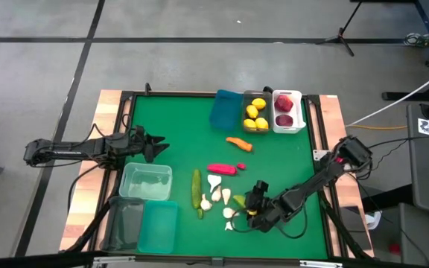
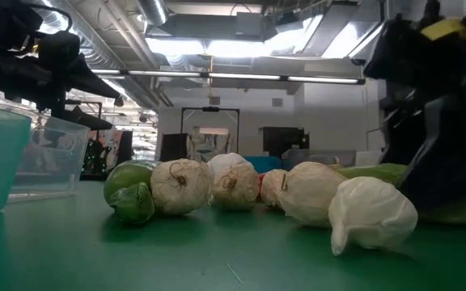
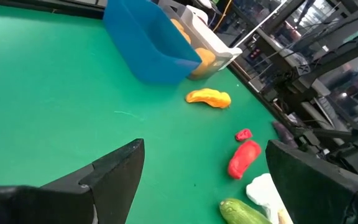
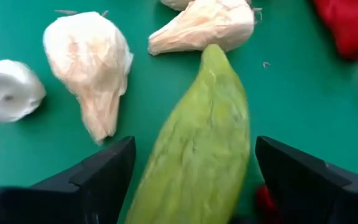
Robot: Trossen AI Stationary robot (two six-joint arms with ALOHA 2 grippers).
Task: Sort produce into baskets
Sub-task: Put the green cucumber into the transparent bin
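My right gripper [image 1: 248, 210] is low over the table's near right part, open. In the right wrist view its two fingers [image 4: 104, 174] stand on either side of a small green cucumber [image 4: 197, 112] that lies flat on the mat; I see no touch. Several white garlic bulbs [image 4: 89, 62] lie around it, also in the low view [image 2: 180, 186]. A long cucumber [image 1: 196, 190], a pink pepper [image 1: 222, 169] and an orange carrot [image 1: 239, 144] lie mid-table. My left gripper [image 1: 162, 144] waits open and empty at the left, above the mat [image 3: 205, 149].
At the far edge stand a blue bin [image 1: 226, 110], a grey-clear bin with lemons [image 1: 255, 113] and a white bin with red apples [image 1: 287, 112]. At the near left stand a pale clear bin [image 1: 146, 181], a dark clear bin [image 1: 124, 223] and a teal bin [image 1: 159, 227].
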